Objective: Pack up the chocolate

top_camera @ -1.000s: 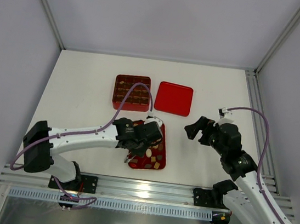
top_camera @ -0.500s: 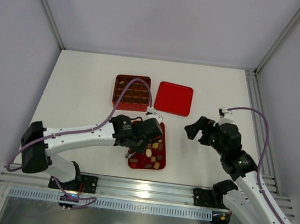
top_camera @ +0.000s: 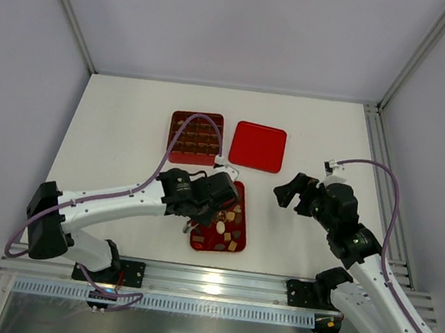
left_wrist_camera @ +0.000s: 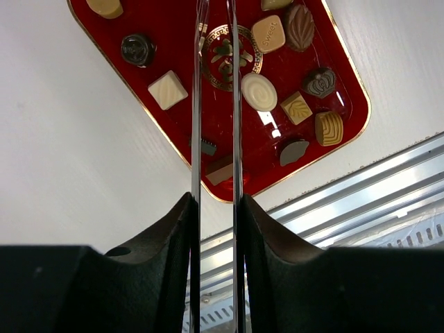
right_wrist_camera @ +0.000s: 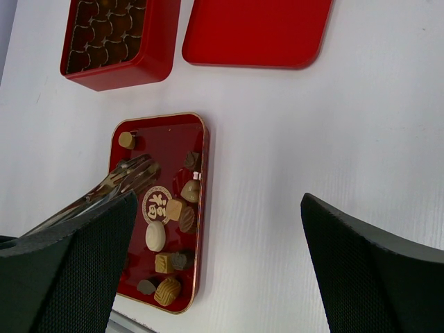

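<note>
Several small chocolates (left_wrist_camera: 259, 91), dark, tan and cream, lie loose on a flat red gold-rimmed tray (left_wrist_camera: 166, 41). They also show in the right wrist view (right_wrist_camera: 156, 236) and the top view (top_camera: 223, 226). My left gripper (left_wrist_camera: 215, 201) is shut on thin metal tongs (left_wrist_camera: 196, 104) and hovers over the tray's left part (top_camera: 200, 211). The tong blades (right_wrist_camera: 118, 182) reach over the tray, a narrow gap between them; I cannot tell if they hold a piece. My right gripper (top_camera: 289, 193) is open and empty, to the right of the tray (right_wrist_camera: 222, 277).
A red square box with grid compartments (top_camera: 195, 137) stands behind the tray, its dark cells partly filled. A flat red lid (top_camera: 258, 146) lies to its right. An aluminium rail (top_camera: 215, 282) runs along the table's near edge.
My left gripper with the tongs has risen a little over the tray. The right arm has not moved.
</note>
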### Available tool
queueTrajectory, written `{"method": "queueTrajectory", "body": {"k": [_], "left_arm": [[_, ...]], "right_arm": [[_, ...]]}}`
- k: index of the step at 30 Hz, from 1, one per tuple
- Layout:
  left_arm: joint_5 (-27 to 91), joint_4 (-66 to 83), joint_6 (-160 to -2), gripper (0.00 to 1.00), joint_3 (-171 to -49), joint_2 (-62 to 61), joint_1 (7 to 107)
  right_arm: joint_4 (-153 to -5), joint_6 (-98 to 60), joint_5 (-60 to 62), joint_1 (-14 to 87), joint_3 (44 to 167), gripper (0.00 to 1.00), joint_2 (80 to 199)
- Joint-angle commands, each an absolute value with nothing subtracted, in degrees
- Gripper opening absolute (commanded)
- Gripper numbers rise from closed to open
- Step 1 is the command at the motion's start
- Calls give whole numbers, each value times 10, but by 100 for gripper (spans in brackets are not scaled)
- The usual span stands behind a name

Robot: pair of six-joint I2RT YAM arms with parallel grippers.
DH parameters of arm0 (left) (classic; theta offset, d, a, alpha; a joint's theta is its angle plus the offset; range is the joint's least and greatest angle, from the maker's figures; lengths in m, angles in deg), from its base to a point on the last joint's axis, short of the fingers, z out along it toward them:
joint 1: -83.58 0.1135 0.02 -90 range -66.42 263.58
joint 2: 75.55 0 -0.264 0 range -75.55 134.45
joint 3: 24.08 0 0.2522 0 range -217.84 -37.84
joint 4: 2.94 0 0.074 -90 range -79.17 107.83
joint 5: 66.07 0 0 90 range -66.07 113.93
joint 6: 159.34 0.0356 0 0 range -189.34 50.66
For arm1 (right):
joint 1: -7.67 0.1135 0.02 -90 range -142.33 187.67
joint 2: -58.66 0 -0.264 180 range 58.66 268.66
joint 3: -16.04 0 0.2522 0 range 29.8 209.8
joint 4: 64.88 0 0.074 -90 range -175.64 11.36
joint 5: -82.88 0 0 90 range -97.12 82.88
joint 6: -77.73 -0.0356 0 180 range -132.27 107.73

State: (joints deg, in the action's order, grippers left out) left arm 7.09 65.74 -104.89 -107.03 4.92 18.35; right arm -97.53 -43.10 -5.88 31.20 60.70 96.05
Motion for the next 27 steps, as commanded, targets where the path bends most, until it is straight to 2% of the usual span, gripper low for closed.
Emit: {"method": "queueTrajectory", "body": {"k": [1, 9, 27], "left_arm": [[68, 651, -1047, 34, -1084, 36, 185], [67, 642, -1037, 45, -1104, 47, 187], [98, 601, -1017, 43, -1145, 123, 206]], "right_arm": [[-958, -435, -62, 313, 614, 100, 958], [-955, -436, -62, 314, 615, 100, 961], [-963, -433, -67, 313, 611, 100, 952]]}}
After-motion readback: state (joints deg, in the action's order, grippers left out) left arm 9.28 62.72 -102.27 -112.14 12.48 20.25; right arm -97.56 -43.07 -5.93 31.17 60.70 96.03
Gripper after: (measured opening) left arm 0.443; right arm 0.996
